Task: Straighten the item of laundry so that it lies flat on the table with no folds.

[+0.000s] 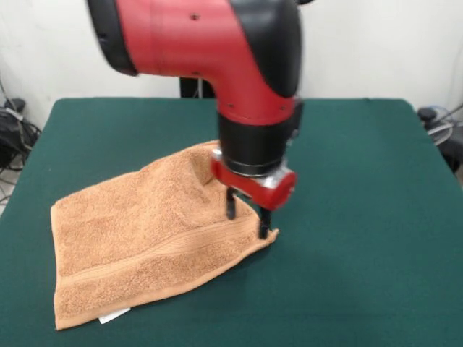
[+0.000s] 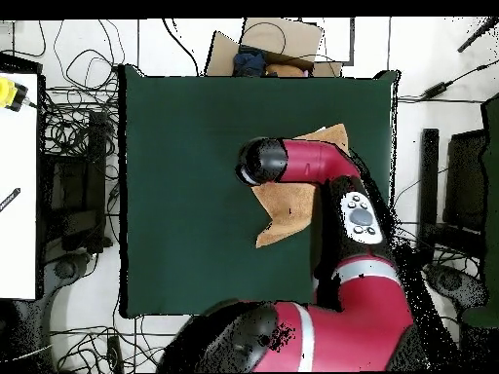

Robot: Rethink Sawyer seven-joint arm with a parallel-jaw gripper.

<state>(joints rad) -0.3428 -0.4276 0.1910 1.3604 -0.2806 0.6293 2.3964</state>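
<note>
You've got the towel (image 1: 145,238) lying on the dark green counter (image 1: 362,217), and the pincer (image 1: 248,217) is down at its right-hand corner in the front view. The two black fingers (image 1: 231,204) stand a little apart, one over the cloth and the other right at the towel's corner tip; you can't tell whether they're actually pinching cloth or just straddling it.

The towel isn't flat. Behind the pincer it bunches into a raised hump with a soft crease running down from it, while the part toward the small white tag (image 1: 114,316) lies smooth, border bands showing along the near edge. That tagged edge sits close to the counter's front edge in the front view.

Room-wise, everything on the side of the towel past the pincer is bare green felt, and there's open felt behind the towel too.

From overhead, the red arm (image 2: 322,166) covers most of the towel; you only see one tan corner poking out on either side of it.
</note>
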